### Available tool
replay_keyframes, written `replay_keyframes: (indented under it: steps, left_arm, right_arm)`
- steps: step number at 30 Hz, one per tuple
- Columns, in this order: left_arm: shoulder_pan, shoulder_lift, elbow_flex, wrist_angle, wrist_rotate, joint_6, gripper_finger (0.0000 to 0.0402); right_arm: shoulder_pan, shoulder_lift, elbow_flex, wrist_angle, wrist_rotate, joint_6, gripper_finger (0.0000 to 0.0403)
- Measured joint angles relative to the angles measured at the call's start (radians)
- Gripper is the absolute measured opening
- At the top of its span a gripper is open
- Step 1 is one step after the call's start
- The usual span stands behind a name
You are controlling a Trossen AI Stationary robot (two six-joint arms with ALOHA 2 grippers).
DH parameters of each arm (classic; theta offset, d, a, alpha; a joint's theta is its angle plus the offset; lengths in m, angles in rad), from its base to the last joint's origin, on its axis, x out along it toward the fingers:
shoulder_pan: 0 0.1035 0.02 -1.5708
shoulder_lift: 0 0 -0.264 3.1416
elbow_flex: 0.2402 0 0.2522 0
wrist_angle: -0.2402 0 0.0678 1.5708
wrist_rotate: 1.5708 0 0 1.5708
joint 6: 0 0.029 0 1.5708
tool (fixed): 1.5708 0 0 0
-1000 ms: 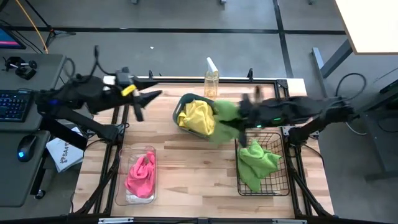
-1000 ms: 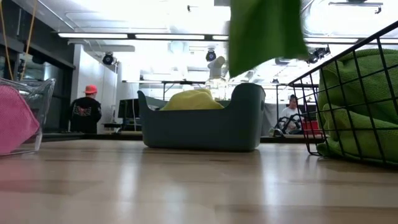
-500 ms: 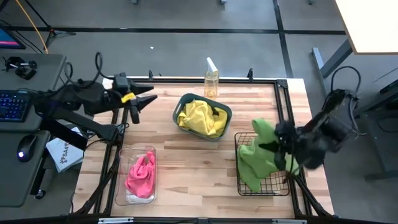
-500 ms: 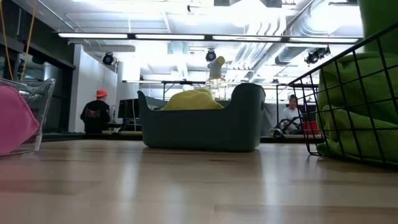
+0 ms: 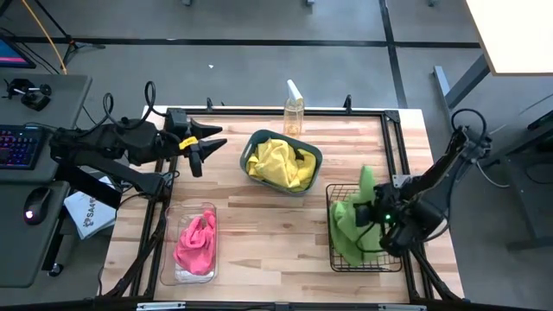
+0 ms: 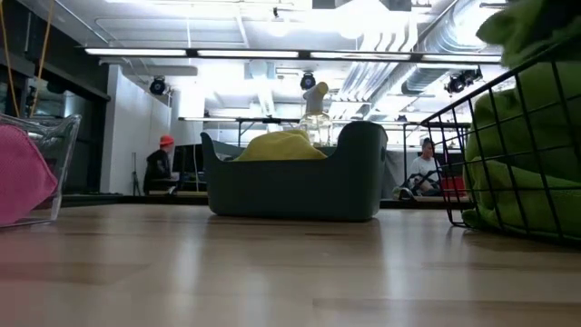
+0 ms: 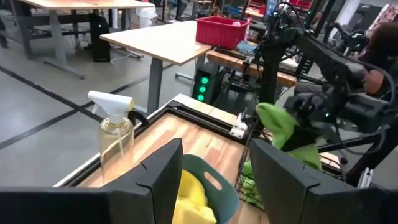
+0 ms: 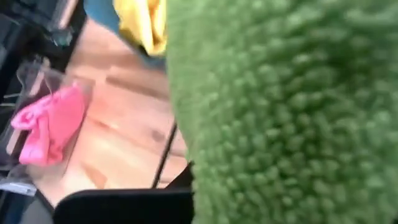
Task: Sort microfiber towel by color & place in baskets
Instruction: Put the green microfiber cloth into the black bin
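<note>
While carried by the right gripper [image 5: 378,216], clamped on a green towel [image 5: 363,192], hung above the black wire-mesh basket [image 5: 386,262], seemingly for dropping among matching greens; left gripper [image 5: 205,144], parted, well apart from it.

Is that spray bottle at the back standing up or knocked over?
Upright: the spray bottle stands on its base, nozzle on top, beside the teal tub.

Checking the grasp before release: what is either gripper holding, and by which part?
The right gripper holds a green towel over the black wire basket; the held part is hidden. The left gripper holds nothing.
</note>
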Motion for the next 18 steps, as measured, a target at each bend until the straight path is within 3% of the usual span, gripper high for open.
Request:
replay_keyframes:
  steps: [3,9,18]
  left_arm:
    - [0.0,0.0,0.0,0.0,0.001,-0.015,0.0177]
    - [0.0,0.0,0.0,-0.002,0.04,-0.042,0.0177]
    - [0.0,0.0,0.0,-0.002,0.049,-0.069,0.0177]
  right_arm:
    - [-0.014,-0.003,-0.059,0.13,-0.099,0.005,0.0]
    - [-0.035,-0.005,-0.175,0.338,-0.445,-0.094,0.0]
    - [-0.077,-0.004,-0.337,0.558,-0.501,-0.064,0.0005]
